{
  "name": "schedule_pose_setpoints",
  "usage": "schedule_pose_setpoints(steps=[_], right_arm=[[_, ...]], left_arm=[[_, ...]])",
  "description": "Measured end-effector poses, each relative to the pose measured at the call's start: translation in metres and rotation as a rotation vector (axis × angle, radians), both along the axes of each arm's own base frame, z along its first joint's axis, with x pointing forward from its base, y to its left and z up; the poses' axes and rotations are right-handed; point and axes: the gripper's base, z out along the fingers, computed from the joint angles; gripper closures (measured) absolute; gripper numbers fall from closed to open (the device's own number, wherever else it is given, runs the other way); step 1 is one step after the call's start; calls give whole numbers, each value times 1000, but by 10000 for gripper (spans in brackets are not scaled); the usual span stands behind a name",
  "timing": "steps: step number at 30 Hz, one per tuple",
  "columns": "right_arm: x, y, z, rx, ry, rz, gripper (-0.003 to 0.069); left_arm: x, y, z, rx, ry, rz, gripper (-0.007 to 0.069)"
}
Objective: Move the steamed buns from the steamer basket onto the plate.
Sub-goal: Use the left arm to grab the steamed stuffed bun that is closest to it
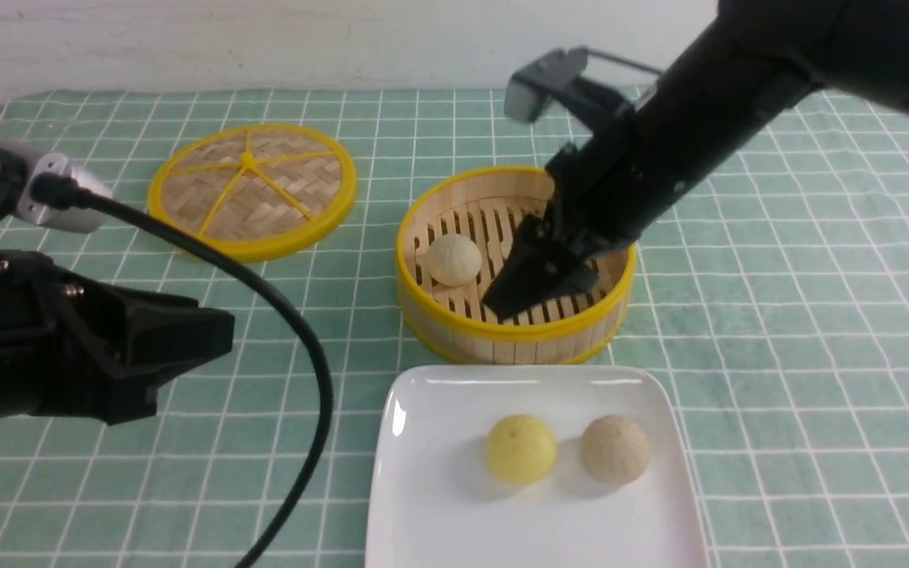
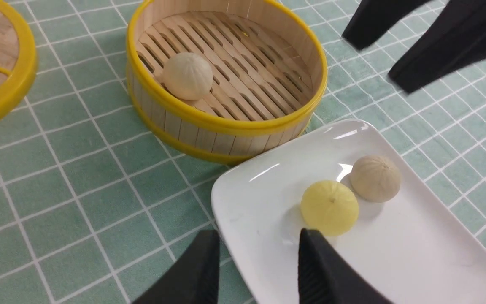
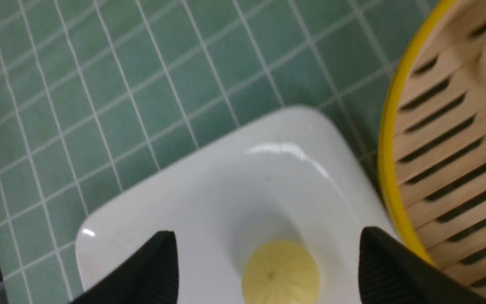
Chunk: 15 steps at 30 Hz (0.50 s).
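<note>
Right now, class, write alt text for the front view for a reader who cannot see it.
The robot's open right hand hangs near a bamboo steamer basket holding one cream bun. A yellow bun and a beige bun sit on the white plate nearer the camera; the lid lies left.

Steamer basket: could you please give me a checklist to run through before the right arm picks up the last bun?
1. Right gripper jaws open, empty: ok.
2. Cream bun lies exposed in the steamer basket: ok.
3. Right gripper lined up over that bun: not ok, it sits to the bun's right.
4. Plate has free room beside the yellow bun and beige bun: ok.
5. Left gripper away from the steamer basket: ok.
</note>
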Motion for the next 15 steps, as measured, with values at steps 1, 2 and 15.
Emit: schedule_pose_setpoints(steps=[1, 2, 15], right_arm=[[-1, 0, 5, 6, -15, 1, 108], [-9, -5, 32, 38, -86, 1, 108], [-126, -84, 181, 79, -598, -131, 108]], left_arm=[[0, 0, 0, 0, -1, 1, 333], [1, 1, 0, 2, -5, 7, 333], [4, 2, 3, -26, -37, 46, 333]])
